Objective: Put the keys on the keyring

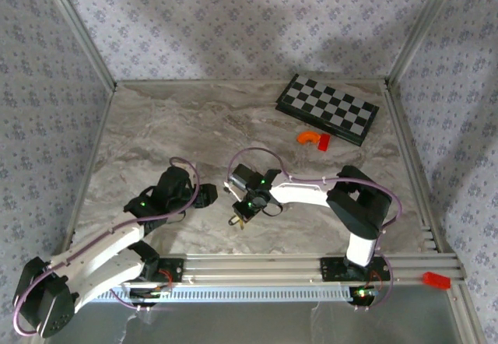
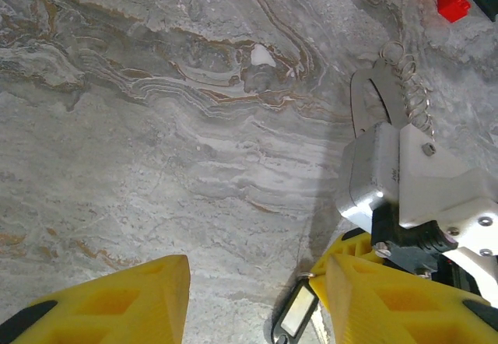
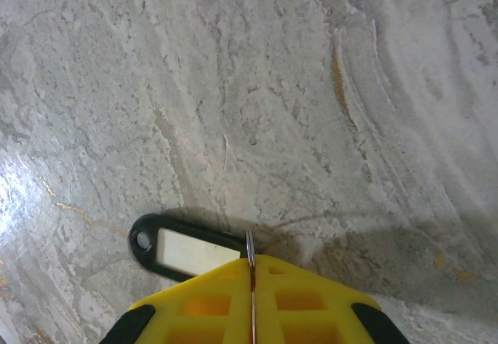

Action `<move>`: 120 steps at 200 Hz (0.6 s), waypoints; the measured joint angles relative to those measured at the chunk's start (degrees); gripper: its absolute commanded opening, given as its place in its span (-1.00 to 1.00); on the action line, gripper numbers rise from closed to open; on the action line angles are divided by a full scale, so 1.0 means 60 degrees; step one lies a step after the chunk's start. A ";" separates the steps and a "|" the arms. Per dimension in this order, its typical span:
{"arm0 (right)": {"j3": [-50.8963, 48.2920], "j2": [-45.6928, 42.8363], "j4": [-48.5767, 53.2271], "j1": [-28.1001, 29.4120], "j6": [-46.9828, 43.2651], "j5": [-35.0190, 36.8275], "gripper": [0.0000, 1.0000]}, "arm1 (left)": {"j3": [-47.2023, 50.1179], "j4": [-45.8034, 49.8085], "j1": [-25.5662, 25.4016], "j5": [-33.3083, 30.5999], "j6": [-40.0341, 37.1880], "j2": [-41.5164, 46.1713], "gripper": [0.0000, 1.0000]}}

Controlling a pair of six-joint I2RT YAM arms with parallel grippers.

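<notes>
The keyring [image 3: 250, 243] is a thin metal ring with a black tag [image 3: 187, 250] that carries a white label. My right gripper [image 3: 251, 270] is shut on the ring, its yellow fingers pressed together, and the tag lies flat on the marble to their left. From above, the right gripper [image 1: 238, 217] is at the table's near middle, and the left gripper [image 1: 204, 196] is just to its left. The left gripper [image 2: 257, 301] stands open, with the tag [image 2: 294, 313] near its right finger. A flat silver piece with a small chain [image 2: 372, 99] lies beyond; I cannot tell whether it is a key.
A folded chessboard [image 1: 327, 109] lies at the back right. An orange piece [image 1: 309, 137] and a red block [image 1: 323, 143] sit in front of it. Another red piece [image 1: 436, 280] rests on the front rail. Patterned walls enclose the marble table [image 1: 156, 126].
</notes>
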State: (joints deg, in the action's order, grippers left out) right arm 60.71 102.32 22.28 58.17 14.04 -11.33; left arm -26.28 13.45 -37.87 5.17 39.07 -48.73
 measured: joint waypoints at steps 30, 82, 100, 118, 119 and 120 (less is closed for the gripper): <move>0.0000 0.0000 0.0000 0.0000 -0.0066 0.0007 -0.95 | 0.0004 0.0007 0.0000 0.0000 0.0000 0.0076 -0.02; -0.0565 -0.1118 -0.0044 -0.0058 -0.0586 0.0000 -1.00 | 0.0004 0.0109 -0.0022 0.0047 -0.0182 0.0659 -0.05; -0.1035 -0.2204 -0.0208 -0.0237 -0.0882 -0.0270 -1.00 | -0.0004 0.0051 -0.0222 0.0073 -0.0433 0.1060 -0.04; -0.1479 -0.3483 -0.0503 -0.0481 -0.1191 -0.0699 -1.00 | -0.0055 -0.0036 -0.0678 0.0127 -0.0772 0.1300 -0.04; -0.1519 -0.3592 -0.0543 -0.0503 -0.1213 -0.0739 -1.00 | -0.0069 -0.0044 -0.0736 0.0124 -0.0820 0.1304 -0.03; -0.1537 -0.3639 -0.0557 -0.0514 -0.1220 -0.0754 -1.00 | -0.0076 -0.0044 -0.0758 0.0127 -0.0838 0.1304 -0.04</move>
State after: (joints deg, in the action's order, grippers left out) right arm 51.48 80.49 18.94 55.09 6.72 -15.86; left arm -26.74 13.19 -42.41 5.93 34.04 -40.91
